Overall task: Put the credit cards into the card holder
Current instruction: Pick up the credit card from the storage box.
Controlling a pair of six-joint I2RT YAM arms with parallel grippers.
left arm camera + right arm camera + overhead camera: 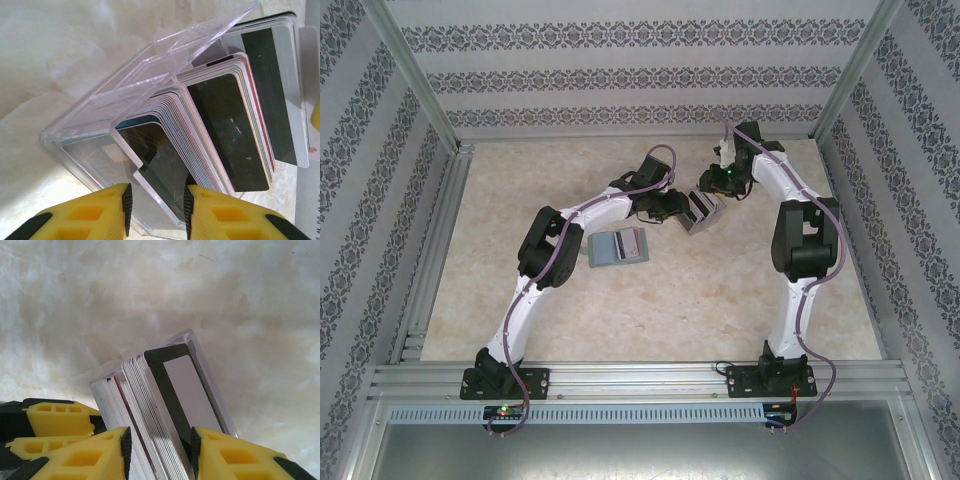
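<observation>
Card holder (620,247) lies open and flat on the table (650,310), just at 9 o'clock of table centre in the top view. Its grey-green inside faces up, with a white and red pocket on the half toward 3 o'clock. Neither arm touches it.

Some credit cards are in the holder. The rest stand on edge as a fanned stack inside a clear case (703,212), at 2 o'clock from the holder and apart from it. The case is tilted, with its lid swung open. Card faces are mostly black or dark, the edges white, a few red, and one at the back carries a dark stripe on a pale face.

Left gripper (156,210) comes in on the case from 9 o'clock in the top view. Its yellow fingers are part open over the case, with a dark card seen through the plastic in the gap.

Right gripper (159,455) comes in from 1 o'clock, on the far side of the case. Its pads are closing on the card stack. In the right wrist view the clear wall runs just at 3 o'clock of the stack, and a yellow left-gripper finger sits at 8 o'clock.
</observation>
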